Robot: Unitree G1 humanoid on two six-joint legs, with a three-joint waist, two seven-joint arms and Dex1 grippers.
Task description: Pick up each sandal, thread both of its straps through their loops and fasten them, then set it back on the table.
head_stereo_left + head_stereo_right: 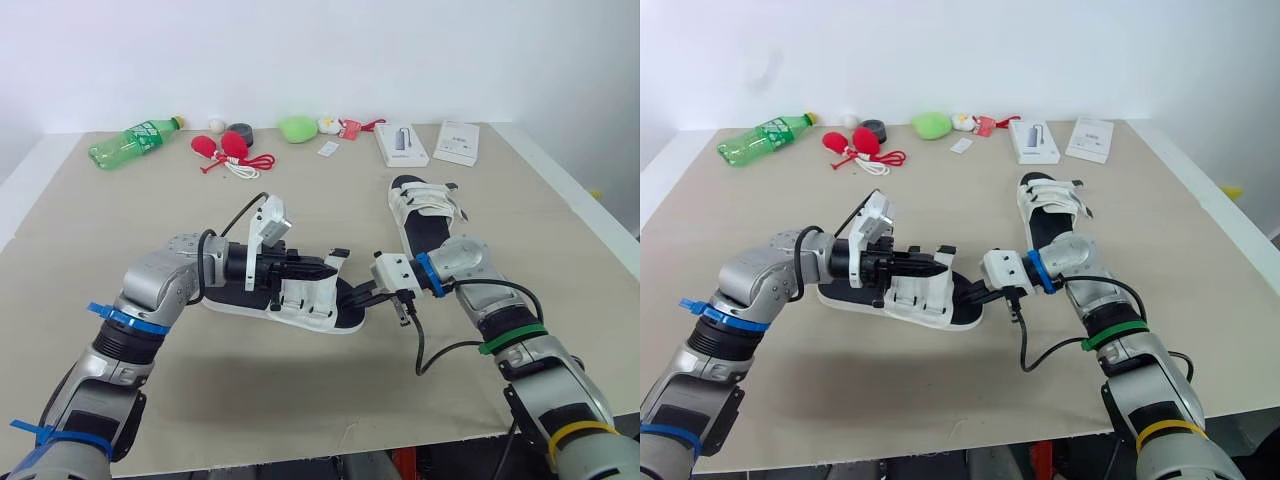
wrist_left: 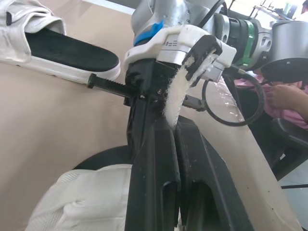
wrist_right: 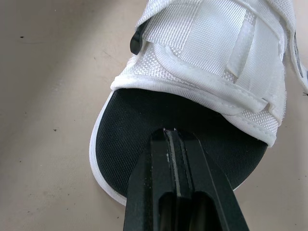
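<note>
So, head view: sandal lay flat on table, long axis left-right, toe toward right arm. Left wrist: left gripper clamped shut on 1 strap. Right wrist: right gripper closed, holding nothing, tips over toe.

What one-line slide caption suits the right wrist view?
Shut right pincer at the black toe end of a white sandal lying on the beige table.
</note>
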